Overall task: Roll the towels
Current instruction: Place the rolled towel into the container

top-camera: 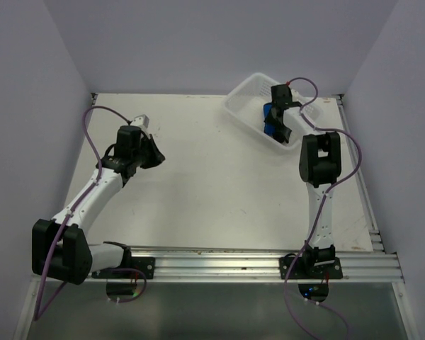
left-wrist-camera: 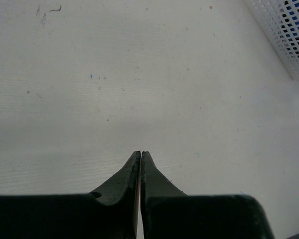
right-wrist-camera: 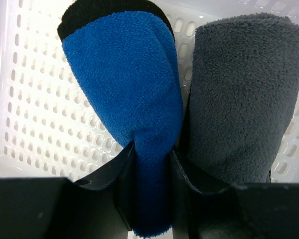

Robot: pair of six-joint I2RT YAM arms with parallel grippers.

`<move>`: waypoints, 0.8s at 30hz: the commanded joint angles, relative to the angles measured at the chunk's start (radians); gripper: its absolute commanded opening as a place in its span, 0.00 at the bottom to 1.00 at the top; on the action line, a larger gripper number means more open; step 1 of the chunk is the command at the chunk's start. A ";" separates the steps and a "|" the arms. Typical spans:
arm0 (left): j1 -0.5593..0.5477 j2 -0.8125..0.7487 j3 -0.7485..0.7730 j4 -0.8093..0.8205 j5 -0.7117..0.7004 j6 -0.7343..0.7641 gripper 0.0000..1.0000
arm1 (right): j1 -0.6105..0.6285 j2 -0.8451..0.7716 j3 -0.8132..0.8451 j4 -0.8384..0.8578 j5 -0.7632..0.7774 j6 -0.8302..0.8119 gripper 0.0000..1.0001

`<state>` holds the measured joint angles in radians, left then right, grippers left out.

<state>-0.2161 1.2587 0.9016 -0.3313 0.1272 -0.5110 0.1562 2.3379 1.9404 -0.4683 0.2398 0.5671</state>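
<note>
A bright blue towel (right-wrist-camera: 124,74) with black edging, rolled, stands inside the white perforated basket (right-wrist-camera: 35,99). My right gripper (right-wrist-camera: 152,149) is opening around its lower end, one finger on each side. A second rolled towel (right-wrist-camera: 239,89), dark grey-purple here, stands right beside it in the basket, touching the right finger. In the top view the right gripper (top-camera: 275,122) reaches into the basket (top-camera: 244,92) at the far right, with the blue towel (top-camera: 270,117) showing under it. My left gripper (top-camera: 154,157) is shut and empty over bare table; its tips (left-wrist-camera: 140,154) meet.
The basket's perforated corner (left-wrist-camera: 289,30) shows at the top right of the left wrist view, with blue visible through the holes. Side walls enclose the white table on the left, right and back. An aluminium rail (top-camera: 234,258) runs along the near edge.
</note>
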 commanded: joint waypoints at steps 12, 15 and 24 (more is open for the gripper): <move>0.009 -0.002 -0.010 0.029 0.048 0.022 0.07 | 0.000 -0.057 -0.012 -0.046 0.003 -0.052 0.47; 0.011 -0.001 -0.013 0.031 0.057 0.019 0.08 | 0.002 -0.063 0.041 -0.084 -0.010 -0.068 0.48; 0.011 0.001 -0.017 0.040 0.081 0.020 0.18 | 0.002 -0.097 0.106 -0.121 0.004 -0.128 0.54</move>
<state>-0.2157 1.2591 0.8879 -0.3237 0.1795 -0.5114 0.1566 2.3299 2.0010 -0.5560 0.2443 0.4835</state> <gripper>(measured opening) 0.174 0.535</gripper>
